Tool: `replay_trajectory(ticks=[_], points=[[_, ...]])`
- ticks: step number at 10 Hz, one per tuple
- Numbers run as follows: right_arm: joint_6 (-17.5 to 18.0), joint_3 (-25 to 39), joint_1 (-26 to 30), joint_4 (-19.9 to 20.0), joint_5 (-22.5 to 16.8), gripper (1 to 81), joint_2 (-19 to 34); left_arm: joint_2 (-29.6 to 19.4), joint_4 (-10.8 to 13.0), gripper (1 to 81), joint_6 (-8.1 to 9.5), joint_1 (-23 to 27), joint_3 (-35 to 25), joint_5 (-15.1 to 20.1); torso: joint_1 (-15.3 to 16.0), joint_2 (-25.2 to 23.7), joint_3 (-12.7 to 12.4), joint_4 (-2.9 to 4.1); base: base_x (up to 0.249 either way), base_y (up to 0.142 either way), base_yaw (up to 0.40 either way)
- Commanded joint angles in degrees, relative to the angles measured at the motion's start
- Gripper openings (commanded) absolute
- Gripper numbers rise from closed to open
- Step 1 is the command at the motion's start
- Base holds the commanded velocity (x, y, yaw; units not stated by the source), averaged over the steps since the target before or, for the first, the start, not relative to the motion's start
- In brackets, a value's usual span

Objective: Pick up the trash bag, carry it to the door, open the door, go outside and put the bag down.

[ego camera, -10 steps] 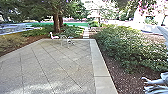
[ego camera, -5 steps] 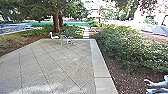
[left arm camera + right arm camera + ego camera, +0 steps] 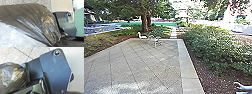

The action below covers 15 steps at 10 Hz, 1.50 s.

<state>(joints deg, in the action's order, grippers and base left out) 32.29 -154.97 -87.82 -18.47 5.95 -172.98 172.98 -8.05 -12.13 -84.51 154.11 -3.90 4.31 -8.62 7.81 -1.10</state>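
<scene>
Trash bag, one, grey-brown, glossy: I log it in the left wrist view, spread across the upper left and centre, its folds drawing together to a tight gather at the bottom edge, right of centre. The right wrist view adds a rounded, crinkled end of it at the lower left, sunlit. Left gripper, right gripper: I cannot tell how either stands.

Green surface, plain: right edge of the left wrist view.

Paving, speckled, with diagonal joints: lower left and centre of my head view; it recurs at the upper left of both wrist views. Pale border: along its right side.

From the head view I also enter: white chair, at the far edge of the paving, upper left of centre; tree trunk, behind it; shrubs, dense, right side; pale forked object, lower right corner, too blurred to name.
</scene>
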Motion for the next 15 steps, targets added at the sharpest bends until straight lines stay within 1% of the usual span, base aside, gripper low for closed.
replay_trajectory(ticks=[1, 3, 6, 7, 8, 9, 10, 11, 12, 14, 15], points=[[-0.2, 0.2, 2.3, -0.3, -2.9, 81.1, 0.2, -0.4, -0.3, 1.0, -0.09, 2.0, -0.2, 3.5, 0.0, 0.0, 0.0, 5.35, 0.000, 0.000, 0.000], [-0.2, 0.2, 2.3, -0.3, -2.8, 81.1, 0.2, -0.5, -0.3, 1.0, 0.09, 2.1, -0.2, 3.5, 0.0, 0.0, 0.0, 9.29, 0.000, 0.000, 0.000], [-0.2, 0.1, 2.3, -0.3, -2.8, 81.1, 0.2, -0.7, -0.3, 1.0, 0.18, 2.2, -0.3, 3.5, 0.0, 0.0, 0.0, 15.56, 0.000, 0.000, 0.000], [-0.2, 0.1, 2.2, -0.3, -2.9, 81.1, 0.2, -1.1, -0.3, 1.0, 0.26, 2.3, -0.6, 3.4, 0.0, 0.0, 0.0, 12.04, 0.000, 0.000, 0.000], [-0.2, 0.1, 2.2, -0.3, -2.9, 81.1, 0.2, -2.0, -0.4, 1.0, 0.35, 2.7, -2.3, 3.5, 0.0, 0.0, 0.0, 14.00, 0.000, 0.000, 0.000], [-0.2, 0.1, 2.1, -0.3, -2.9, 81.1, 0.2, -3.8, -0.4, 1.0, 0.35, 3.0, -5.5, 3.5, 0.0, 0.0, 1.9, 15.40, 0.000, 0.000, 0.000], [-0.3, 0.1, 2.1, -0.4, -2.9, 81.1, 0.2, -6.4, -0.4, 1.0, 0.35, 3.5, -9.8, 3.5, 0.0, 0.0, 5.4, 16.10, 0.000, 0.000, 0.000], [-0.3, 0.2, 2.2, -0.4, -2.9, 81.1, 0.2, -9.1, -0.4, 1.0, 0.44, 4.0, -13.7, 3.3, 0.0, 0.0, 6.4, 16.30, 0.000, 0.000, 0.000], [-0.7, 0.3, 2.1, -0.3, -2.9, 81.1, 0.2, -12.7, -0.4, 1.0, 1.31, 4.9, -18.6, 3.3, -0.1, 0.0, 7.9, 16.32, 0.000, 0.000, 0.000], [-0.7, 0.1, 2.1, -0.3, -2.9, 81.1, 0.2, -19.1, -0.4, 1.0, 4.13, 8.0, -25.8, 3.4, -0.1, 0.0, 11.9, 16.34, 0.000, 0.000, 0.000], [-0.7, 0.1, 2.1, -0.3, -2.9, 81.1, 0.2, -21.3, -0.4, 1.0, 5.27, 9.7, -27.8, 3.5, -0.1, 0.0, 13.9, 16.34, 0.000, 0.000, 0.000]])
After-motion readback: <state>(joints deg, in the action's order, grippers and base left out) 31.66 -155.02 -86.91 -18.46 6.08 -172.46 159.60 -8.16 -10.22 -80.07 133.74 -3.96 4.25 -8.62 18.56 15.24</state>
